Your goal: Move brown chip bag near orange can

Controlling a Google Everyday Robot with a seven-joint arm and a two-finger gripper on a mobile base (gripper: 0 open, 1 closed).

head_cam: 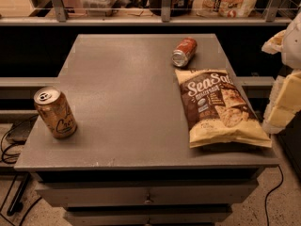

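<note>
On the grey tabletop [131, 102], right side: brown chip bag [218, 108], flat, ungrasped. Left front: orange can [55, 112], upright, well apart from the bag. Rear: red-orange can [184, 51], on its side. Pincer [283, 100]: right edge, beside the bag; wide open. Transfer judged not yet begun.

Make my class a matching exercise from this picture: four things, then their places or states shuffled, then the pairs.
1 brown chip bag
2 orange can
3 red-orange can
4 gripper

A on its side, far right of table
B upright, left side
C past the table's right edge
D lying flat, near right

Pairs: 1-D, 2-B, 3-A, 4-C
</note>
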